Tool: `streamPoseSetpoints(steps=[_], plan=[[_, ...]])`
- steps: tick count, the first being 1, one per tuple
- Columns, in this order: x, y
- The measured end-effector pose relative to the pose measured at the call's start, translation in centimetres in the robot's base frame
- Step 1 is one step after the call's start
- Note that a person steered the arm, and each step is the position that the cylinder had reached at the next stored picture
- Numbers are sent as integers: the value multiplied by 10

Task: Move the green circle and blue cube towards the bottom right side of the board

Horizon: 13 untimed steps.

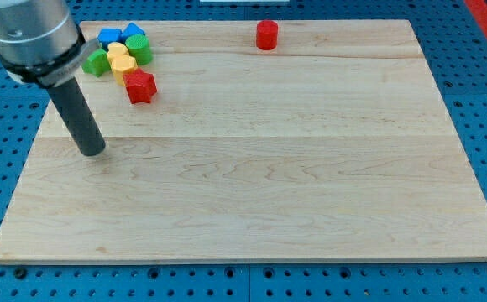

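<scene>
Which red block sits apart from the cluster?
The red cylinder, alone at the board's top edge. The red star touches the yellow blocks in the top-left cluster, nearer my tip.

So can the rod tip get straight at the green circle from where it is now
Probably not directly. My tip sits below the cluster, and the red star and yellow blocks lie between it and the green circle; it would likely have to go around.

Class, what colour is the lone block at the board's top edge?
Red, clearest in the camera view.
</scene>
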<state>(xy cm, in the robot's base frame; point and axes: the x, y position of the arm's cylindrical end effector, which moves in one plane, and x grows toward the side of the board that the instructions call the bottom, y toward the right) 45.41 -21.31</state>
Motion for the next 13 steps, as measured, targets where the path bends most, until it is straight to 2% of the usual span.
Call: streamPoseSetpoints(steps=[2, 3, 6, 7, 8, 9, 11, 13], plan=[[-44, -91], [-70, -92], [-252, -88], [-256, -54], [-218, 1], [-187, 19], [-178, 70], [-135, 145]])
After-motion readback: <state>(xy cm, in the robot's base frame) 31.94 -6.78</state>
